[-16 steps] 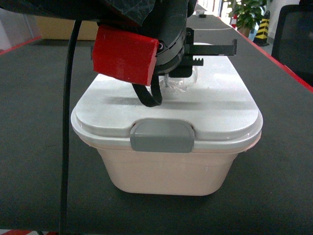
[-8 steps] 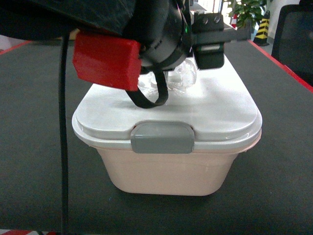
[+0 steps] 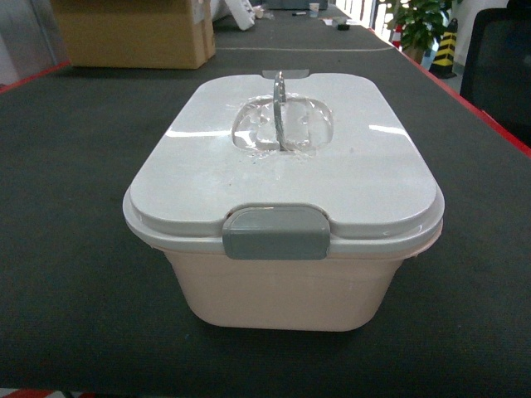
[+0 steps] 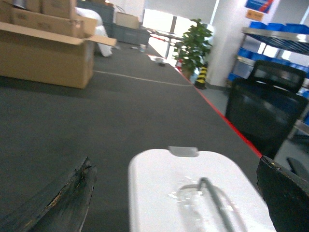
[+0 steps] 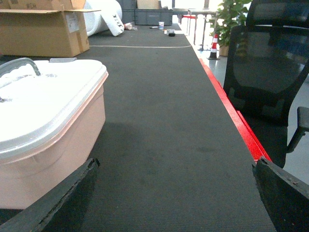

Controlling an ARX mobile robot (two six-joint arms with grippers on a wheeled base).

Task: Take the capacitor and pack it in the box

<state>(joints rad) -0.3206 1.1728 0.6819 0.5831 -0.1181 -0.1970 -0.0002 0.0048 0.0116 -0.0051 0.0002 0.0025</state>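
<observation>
- The box stands in the middle of the dark bench in the head view, and its white lid is closed on it.
- The grey clasp sits at 6 o'clock on the lid's edge and looks pressed down over the rim.
- The thin grey handle stands upright over a clear recess in the center of the lid.
- The capacitor is not visible in any view. I cannot tell where it is; it may be inside the closed box, but the lid hides this.
- The left end effector is above the lid, and its 2 fingers are spread wide, one at each lower corner of its wrist view, holding nothing.
- The right end effector is low over the bench, with the box at 9 o'clock from it. Its fingers are also wide apart and empty.
- A brown cardboard carton is at 11 o'clock, well apart from the box.
- Risk: if the capacitor is not packed yet, the closed lid blocks the way, so the packing fails until the clasp is opened.
- Risk: the upright handle can catch a finger that passes low across the lid, and this can drag or tip the box.
</observation>
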